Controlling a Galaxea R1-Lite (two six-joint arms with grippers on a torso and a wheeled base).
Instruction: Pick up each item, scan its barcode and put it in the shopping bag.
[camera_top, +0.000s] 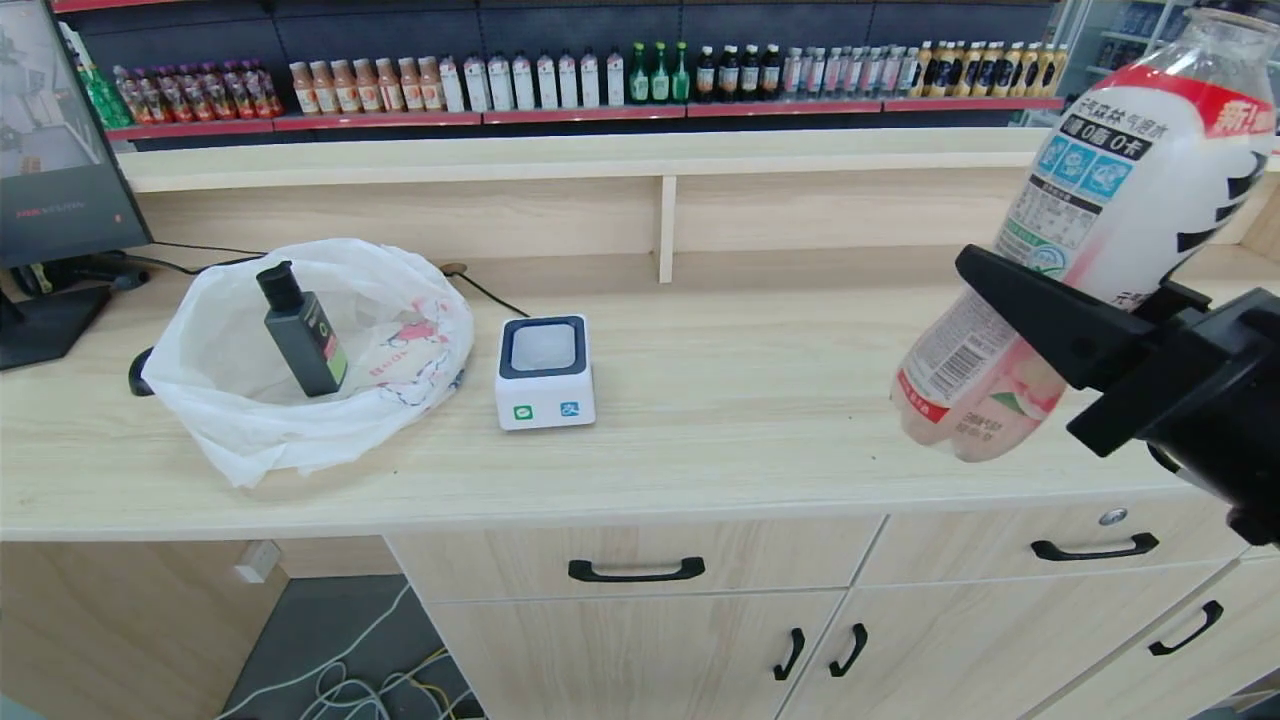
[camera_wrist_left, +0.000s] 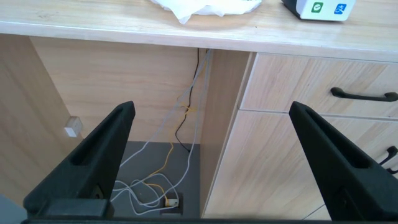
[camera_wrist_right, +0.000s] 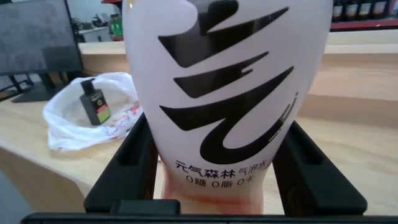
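Right claw (camera_top: 1005, 275) clenched on the tilted pink-and-white plastic drink bottle (camera_top: 1100, 200), aloft at the 3 o'clock end of the pale wooden desk (camera_top: 750, 380); left claw (camera_wrist_left: 211, 162) released, empty. Best to swing it toward 9 o'clock and face its barcode panel (camera_top: 945, 365) squarely to the window of the white cube scanner (camera_top: 545, 372). Label also bears bold black characters.

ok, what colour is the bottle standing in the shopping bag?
Dark grey bottle with a black cap, in the white shopping bag; head view shows it best.
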